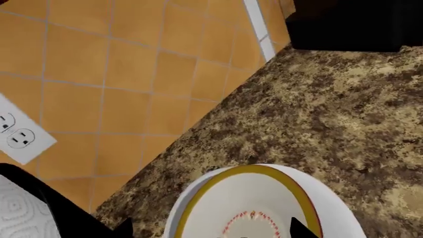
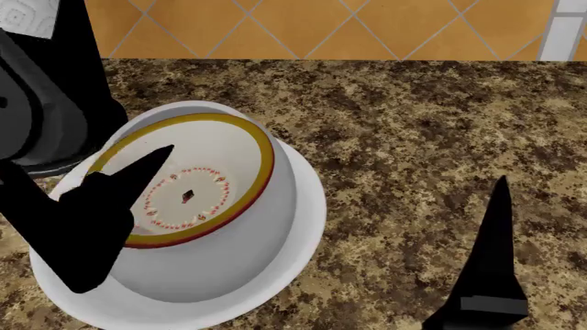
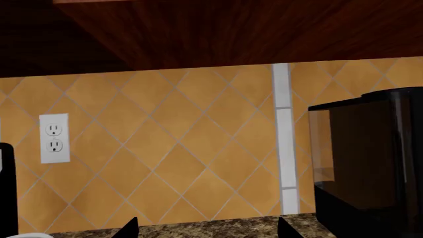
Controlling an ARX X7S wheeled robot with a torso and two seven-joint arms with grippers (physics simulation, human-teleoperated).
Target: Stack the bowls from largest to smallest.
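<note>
The smaller bowl [image 2: 206,155], white with a yellow-red rim and a red-dotted centre ring, sits tilted inside the large plain white bowl [image 2: 310,206] at the near left of the granite counter. My left gripper [image 2: 128,206] hovers over the smaller bowl with its jaws wide apart. In the left wrist view [image 1: 211,230] one black tip is outside the bowl's rim and the other over its inside [image 1: 251,198]. My right gripper [image 2: 500,206] is open and empty above the counter at the right, and faces the back wall in its wrist view [image 3: 208,229].
A patterned paper towel roll [image 2: 27,17] stands at the back left behind my left arm. An orange tiled wall with an outlet [image 3: 54,138] backs the granite counter [image 2: 413,137]. A black appliance [image 3: 370,163] stands at the right rear.
</note>
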